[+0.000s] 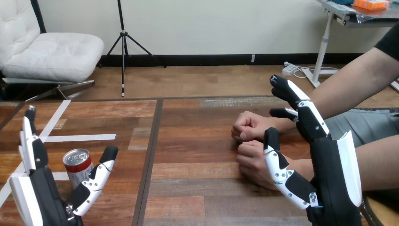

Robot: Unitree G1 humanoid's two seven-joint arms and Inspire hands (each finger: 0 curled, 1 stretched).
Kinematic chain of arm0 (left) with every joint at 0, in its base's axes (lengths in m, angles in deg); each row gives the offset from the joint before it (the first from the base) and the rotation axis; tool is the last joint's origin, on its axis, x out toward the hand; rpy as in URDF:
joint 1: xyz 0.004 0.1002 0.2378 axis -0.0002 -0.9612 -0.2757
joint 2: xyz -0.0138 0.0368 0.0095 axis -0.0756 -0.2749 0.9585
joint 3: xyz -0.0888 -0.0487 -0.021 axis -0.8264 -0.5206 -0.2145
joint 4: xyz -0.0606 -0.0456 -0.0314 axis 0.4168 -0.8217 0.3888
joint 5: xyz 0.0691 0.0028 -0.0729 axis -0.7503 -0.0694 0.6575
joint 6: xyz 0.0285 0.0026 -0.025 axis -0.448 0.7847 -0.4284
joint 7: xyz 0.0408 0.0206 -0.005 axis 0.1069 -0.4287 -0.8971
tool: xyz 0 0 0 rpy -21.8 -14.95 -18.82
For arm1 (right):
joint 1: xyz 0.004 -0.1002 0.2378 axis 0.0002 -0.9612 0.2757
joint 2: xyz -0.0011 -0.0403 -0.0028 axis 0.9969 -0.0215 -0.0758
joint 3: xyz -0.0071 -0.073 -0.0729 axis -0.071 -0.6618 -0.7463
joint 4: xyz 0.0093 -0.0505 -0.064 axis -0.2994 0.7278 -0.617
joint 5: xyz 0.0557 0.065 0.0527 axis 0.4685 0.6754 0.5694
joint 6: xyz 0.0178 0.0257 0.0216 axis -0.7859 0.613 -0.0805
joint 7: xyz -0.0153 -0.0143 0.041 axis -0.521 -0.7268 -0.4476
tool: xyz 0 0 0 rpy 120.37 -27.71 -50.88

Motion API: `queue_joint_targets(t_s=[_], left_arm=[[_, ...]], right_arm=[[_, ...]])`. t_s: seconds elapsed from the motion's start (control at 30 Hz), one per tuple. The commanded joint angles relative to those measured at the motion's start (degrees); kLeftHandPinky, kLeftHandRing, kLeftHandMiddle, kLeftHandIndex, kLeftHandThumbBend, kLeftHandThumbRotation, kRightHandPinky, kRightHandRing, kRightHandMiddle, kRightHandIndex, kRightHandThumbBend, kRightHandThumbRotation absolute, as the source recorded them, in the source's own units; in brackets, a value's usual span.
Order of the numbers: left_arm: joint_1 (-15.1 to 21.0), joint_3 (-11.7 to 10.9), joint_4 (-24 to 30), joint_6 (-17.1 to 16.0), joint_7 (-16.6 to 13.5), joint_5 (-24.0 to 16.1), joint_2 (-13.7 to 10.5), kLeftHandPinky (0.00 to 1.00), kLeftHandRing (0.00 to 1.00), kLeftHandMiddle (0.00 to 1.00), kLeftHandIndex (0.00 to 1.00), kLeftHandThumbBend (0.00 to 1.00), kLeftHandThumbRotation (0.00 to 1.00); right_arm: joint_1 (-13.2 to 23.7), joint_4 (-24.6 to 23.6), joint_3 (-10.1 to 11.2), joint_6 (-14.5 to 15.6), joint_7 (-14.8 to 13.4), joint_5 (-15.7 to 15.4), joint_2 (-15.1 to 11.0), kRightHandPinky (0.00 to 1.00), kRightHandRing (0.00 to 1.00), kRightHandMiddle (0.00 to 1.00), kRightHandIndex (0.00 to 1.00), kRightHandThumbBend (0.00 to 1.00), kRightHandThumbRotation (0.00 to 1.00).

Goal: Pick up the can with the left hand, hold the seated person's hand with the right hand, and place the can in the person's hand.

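A red and silver can point(78, 166) stands upright on the wooden table point(197, 141) at the lower left. My left hand point(40, 188) is open around it, fingers straight on the can's left and thumb on its right, not closed on it. The person's two hands rest as fists on the table, one point(249, 126) farther away and one point(251, 161) nearer to me. My right hand point(324, 174) is open just right of them. Its thumb point(277, 160) lies against the nearer fist and its fingers point(301, 110) stretch over the wrist of the farther one.
White tape lines point(77, 137) mark the table's left part. A dark seam point(151, 155) runs down the table between the can and the person's fists. The person's forearms point(357, 80) come in from the right edge.
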Motion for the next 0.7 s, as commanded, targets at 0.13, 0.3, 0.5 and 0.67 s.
queue_joint_targets(t_s=[0.13, 0.3, 0.5, 0.67], left_arm=[[5.6, 1.6, -4.4, 1.6, -0.7, -0.2, -3.0, 1.0, 0.96, 0.95, 0.95, 0.82, 0.37], [6.4, 2.1, -5.8, 3.3, -0.6, -0.2, -3.7, 1.0, 0.95, 0.95, 0.94, 0.82, 0.37], [7.2, 3.0, -7.4, 5.8, -1.0, -0.5, -4.4, 0.92, 0.93, 0.94, 0.94, 0.85, 0.4], [8.1, 4.0, -9.5, 6.2, -1.2, -0.1, -5.3, 0.86, 0.91, 0.93, 0.93, 0.85, 0.4]], right_arm=[[2.8, -1.2, 0.7, 0.5, 0.1, 0.4, 0.2, 0.72, 0.86, 0.88, 0.87, 0.09, 0.0], [2.9, -1.4, 0.8, 0.6, 0.1, -0.1, 0.0, 0.72, 0.86, 0.88, 0.87, 0.09, 0.0], [2.8, -1.6, 0.8, 0.8, 0.4, 0.1, 0.0, 0.73, 0.86, 0.88, 0.86, 0.09, 0.0], [2.6, -1.5, 0.7, 0.9, 0.6, 0.7, 0.0, 0.73, 0.85, 0.88, 0.85, 0.09, 0.0]])
